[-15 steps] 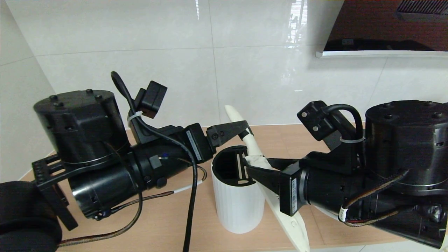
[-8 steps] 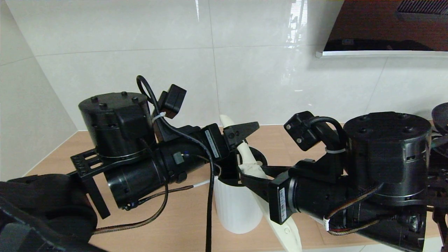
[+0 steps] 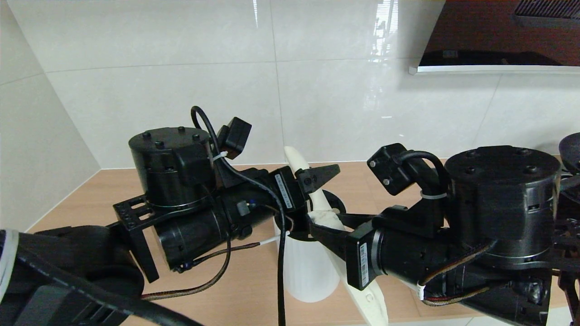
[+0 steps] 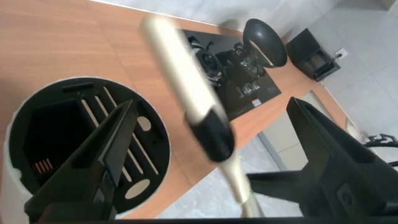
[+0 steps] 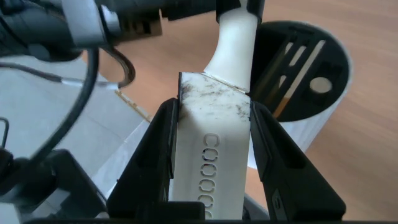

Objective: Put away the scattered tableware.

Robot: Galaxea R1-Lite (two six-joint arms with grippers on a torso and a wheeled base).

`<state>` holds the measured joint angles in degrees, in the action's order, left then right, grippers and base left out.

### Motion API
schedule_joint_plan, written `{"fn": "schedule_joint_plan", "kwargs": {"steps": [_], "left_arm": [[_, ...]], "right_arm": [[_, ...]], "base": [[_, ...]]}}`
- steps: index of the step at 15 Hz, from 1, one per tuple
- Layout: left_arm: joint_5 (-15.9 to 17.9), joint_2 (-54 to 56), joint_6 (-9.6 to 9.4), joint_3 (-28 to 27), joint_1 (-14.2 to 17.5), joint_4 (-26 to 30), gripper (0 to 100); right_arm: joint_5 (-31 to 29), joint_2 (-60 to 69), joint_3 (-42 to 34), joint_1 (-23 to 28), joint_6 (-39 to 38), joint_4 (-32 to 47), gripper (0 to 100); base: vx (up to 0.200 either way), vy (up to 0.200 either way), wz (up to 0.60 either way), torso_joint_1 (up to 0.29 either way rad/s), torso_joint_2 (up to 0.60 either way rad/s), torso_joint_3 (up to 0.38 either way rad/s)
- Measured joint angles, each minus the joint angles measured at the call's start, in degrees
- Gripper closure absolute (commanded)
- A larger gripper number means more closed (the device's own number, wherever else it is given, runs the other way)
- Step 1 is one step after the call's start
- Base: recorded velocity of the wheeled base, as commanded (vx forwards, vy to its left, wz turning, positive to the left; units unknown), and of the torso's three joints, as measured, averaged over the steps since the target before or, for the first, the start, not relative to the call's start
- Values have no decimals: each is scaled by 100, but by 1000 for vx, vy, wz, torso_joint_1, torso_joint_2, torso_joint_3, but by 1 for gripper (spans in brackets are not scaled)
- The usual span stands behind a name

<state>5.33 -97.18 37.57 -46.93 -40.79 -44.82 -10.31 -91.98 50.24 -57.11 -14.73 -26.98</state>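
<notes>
A cream spatula [image 3: 369, 299] stands tilted over the white utensil holder [image 3: 308, 271] on the wooden counter. My right gripper [image 3: 333, 222] is shut on its wide slotted part [image 5: 211, 143], coming in from the right. My left gripper [image 3: 317, 190] comes from the left, and its fingers are spread wide on either side of the spatula's handle [image 4: 186, 93], not touching it. In the left wrist view the left gripper [image 4: 211, 109] is open. The holder's black slotted insert [image 4: 74, 143] lies just below the handle. In the right wrist view the holder [image 5: 311, 68] sits behind the right gripper [image 5: 214, 109].
A stove [image 4: 239, 81] with a black pan [image 4: 264, 40] sits further along the counter; the pan's edge [image 3: 571, 149] shows at far right. A range hood [image 3: 498, 36] hangs upper right. Tiled walls close the back and left. The counter's front edge runs just below the holder.
My left arm has moved right toward the holder. The spatula's handle tip has dropped slightly. The right arm moved a little left, still holding the spatula.
</notes>
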Motion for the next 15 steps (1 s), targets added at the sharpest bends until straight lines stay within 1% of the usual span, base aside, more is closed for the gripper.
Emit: {"fn": "schedule_joint_plan", "kwargs": {"steps": [15], "left_arm": [[-49,5,55,0,-79,2,0]], "right_arm": [[-13,-74,-24,0,-5,-50,100]], "base": [[0,0,0,0,0,0]]}}
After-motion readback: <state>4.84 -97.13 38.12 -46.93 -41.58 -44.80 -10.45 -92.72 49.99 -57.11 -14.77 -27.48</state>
